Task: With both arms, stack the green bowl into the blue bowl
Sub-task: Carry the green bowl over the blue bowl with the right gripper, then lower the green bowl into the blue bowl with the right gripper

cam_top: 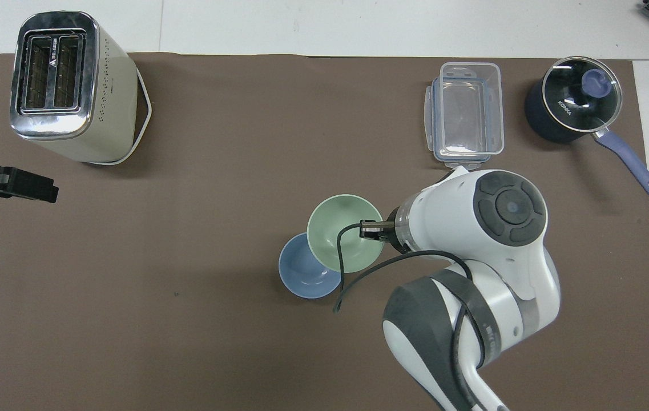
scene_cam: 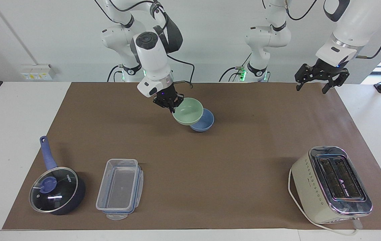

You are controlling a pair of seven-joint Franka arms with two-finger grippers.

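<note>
Right pincer (scene_cam: 170,107): clamped on the rim of the green bowl (scene_cam: 187,111), on the side toward the right arm's end of the tabletop (scene_cam: 210,160); it carries the bowl in the air, tilted.
Left pincer (scene_cam: 321,82): fingers spread wide and empty, hanging over the tabletop's edge at the left arm's end, well apart from both bowls; this arm waits.
Green bowl: lifted, overlapping the blue bowl (scene_cam: 205,123) in both views but not seated in it; from overhead its centre sits off the blue bowl's centre, toward the right arm's end.
Blue bowl: upright on the tabletop near the middle, partly covered by the green bowl.
Done: pick-up and most of the carry, judging by the overlap.
Left to do: centre the green bowl over the blue bowl, level it, lower it inside, let go.
Farther out: a clear box (scene_cam: 120,187), a lidded saucepan (scene_cam: 56,190) and a toaster (scene_cam: 331,184), none involved.
</note>
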